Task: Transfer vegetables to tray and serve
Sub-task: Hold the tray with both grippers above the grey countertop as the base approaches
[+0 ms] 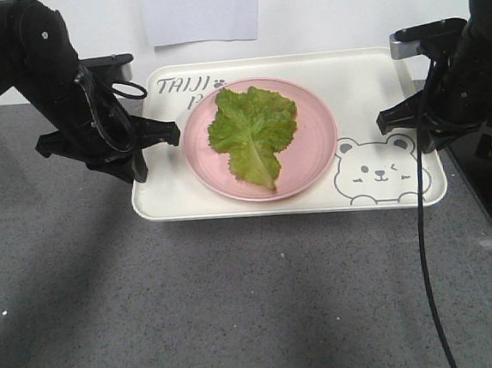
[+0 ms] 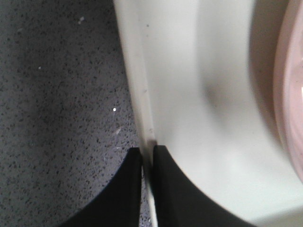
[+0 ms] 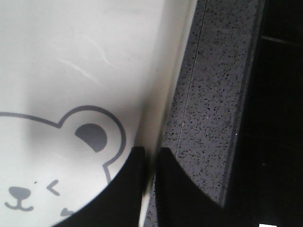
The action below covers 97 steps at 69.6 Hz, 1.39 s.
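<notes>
Grippers are pinching opposite short ends of the tray [image 1: 371, 83]: the left gripper [image 2: 147, 156] is closing narrowly on the left rim, the right gripper [image 3: 150, 156] on the right rim. Between them, the lettuce leaf [image 1: 252, 130] is lying on the pink plate [image 1: 316, 148] mid-tray, its rib running front to back, slightly nearer the left arm.

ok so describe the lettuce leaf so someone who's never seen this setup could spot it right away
Held above the grey speckled counter is a cream-white tray with a winking bear drawing, and a round pink plate sits on it. The lettuce leaf lies on that plate: the only green thing there, crinkly, with a pale central rib.
</notes>
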Motion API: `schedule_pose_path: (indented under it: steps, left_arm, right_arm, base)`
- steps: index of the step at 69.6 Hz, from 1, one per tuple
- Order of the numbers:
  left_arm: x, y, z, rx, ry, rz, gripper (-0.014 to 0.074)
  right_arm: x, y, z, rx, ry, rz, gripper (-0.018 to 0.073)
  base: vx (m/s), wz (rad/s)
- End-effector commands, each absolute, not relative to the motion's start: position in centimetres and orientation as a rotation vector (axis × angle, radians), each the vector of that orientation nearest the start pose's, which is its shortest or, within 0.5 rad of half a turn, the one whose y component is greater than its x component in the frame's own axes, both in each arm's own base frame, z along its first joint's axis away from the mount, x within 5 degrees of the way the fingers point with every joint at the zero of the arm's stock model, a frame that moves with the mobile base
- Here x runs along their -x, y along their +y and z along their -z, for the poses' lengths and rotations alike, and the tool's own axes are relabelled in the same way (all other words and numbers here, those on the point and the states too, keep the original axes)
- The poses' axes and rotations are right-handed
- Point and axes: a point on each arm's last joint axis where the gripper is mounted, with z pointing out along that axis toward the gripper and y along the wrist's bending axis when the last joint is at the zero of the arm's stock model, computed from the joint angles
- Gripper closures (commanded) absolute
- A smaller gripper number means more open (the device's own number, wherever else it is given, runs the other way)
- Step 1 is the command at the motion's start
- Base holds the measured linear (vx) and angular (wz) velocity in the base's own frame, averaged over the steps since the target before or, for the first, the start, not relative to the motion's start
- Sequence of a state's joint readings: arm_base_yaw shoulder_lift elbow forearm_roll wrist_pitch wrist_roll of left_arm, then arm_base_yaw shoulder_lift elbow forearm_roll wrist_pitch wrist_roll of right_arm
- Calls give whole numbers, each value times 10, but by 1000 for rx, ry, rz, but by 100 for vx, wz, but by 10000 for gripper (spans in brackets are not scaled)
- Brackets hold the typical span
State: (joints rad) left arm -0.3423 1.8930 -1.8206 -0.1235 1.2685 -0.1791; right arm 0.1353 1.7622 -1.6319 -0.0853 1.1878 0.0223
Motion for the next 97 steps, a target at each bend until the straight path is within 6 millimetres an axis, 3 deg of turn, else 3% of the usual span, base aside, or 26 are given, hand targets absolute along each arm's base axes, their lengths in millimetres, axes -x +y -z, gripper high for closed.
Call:
schedule_pose_path:
  steps: [1,97]
  left_arm:
    - [-363,-149,-358,-251,2728,369,603]
    - [-363,-149,-358,-251,2728,369,603]
  right_arm:
    - [-365,42,-348,238,2662,102,568]
    - [-365,42,-348,238,2662,102,568]
  base:
    - [6,-4]
    - [3,-2]
